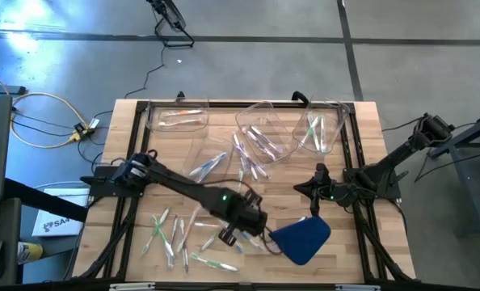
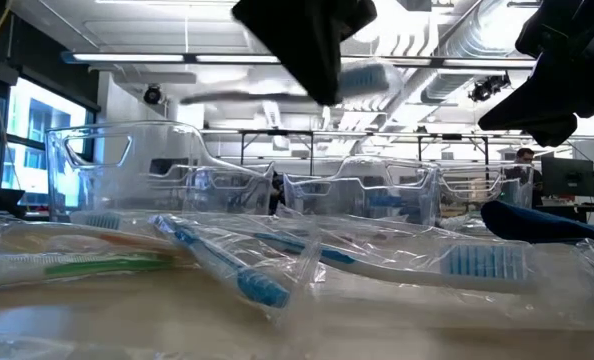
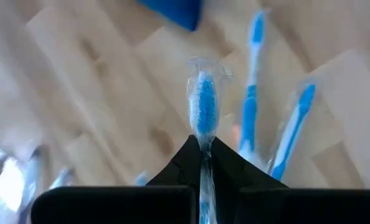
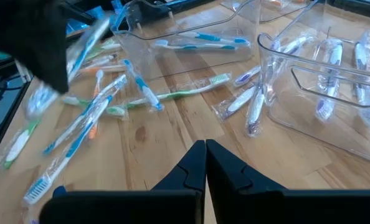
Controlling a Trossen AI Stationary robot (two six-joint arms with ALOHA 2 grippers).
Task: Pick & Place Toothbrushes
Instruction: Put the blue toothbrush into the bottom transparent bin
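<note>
Over the near-centre of the table, I have the left gripper (image 3: 202, 146) clamped on a wrapped blue toothbrush (image 3: 202, 106) whose long axis runs straight out past the fingertips, bins (image 1: 264, 129) lying farther back, the right gripper (image 4: 205, 155) closed and empty.

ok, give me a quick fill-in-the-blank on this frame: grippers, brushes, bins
1. The left gripper is shut on a wrapped toothbrush with ____ bristles.
2. The right gripper is shut and holds ____.
3. The clear plastic bins stand along the table's ____ edge in the high view.
4. The folded cloth beside the left gripper is ____.

Missing words: blue; nothing; top; blue
</note>
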